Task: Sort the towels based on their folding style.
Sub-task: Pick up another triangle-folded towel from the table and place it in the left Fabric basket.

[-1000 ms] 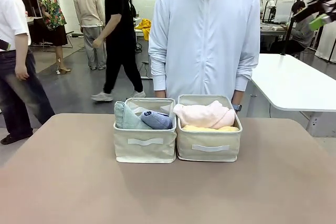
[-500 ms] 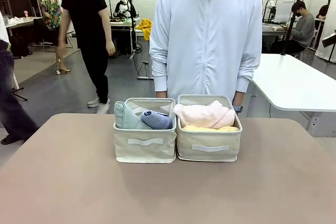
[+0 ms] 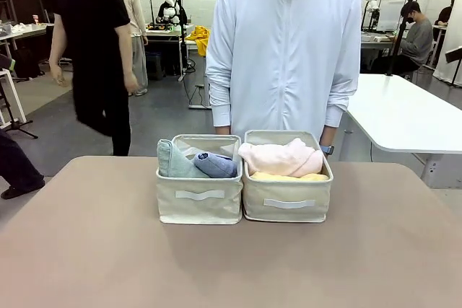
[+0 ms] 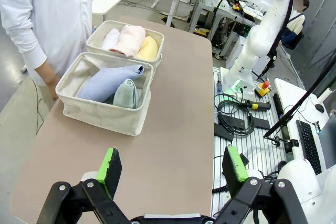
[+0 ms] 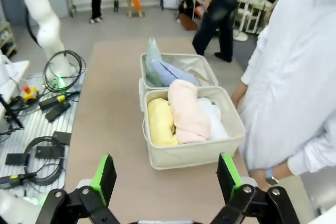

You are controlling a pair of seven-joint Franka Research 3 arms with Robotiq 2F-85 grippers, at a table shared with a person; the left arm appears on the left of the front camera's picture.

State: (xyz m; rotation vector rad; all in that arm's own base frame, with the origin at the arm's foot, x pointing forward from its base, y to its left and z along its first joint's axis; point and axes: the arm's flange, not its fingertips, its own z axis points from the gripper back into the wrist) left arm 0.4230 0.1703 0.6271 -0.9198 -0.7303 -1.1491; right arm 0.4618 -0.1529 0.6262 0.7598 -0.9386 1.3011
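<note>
On my front camera two beige fabric bins sit side by side near the far edge of the tabletop (image 3: 86, 250), touching each other, right in front of the person in the white zip jacket (image 3: 285, 48).

I take the left bin (image 3: 200, 205) as my landmark. Inside it I see the grey-teal cone-folded towel (image 3: 170, 160) standing against its left wall, and the light blue cone-folded towel (image 3: 215, 165) lying just beside that, towards the bin's right wall.

Just right of the left bin is the right bin (image 3: 287, 205). It holds the pale pink rolled towel (image 3: 281, 158) on top, with the yellow rolled towel (image 3: 289, 177) showing under it along the near wall. From my right wrist camera I can also see a white rolled towel (image 5: 212, 116) in that same bin, on the pink roll's side towards the person.

My left claw (image 4: 172, 165) hangs above the tabletop well back from the left bin, fingers spread wide apart and holding nothing. My right claw (image 5: 164, 171) is likewise pulled back from the bins, fingers wide apart and empty.
</note>
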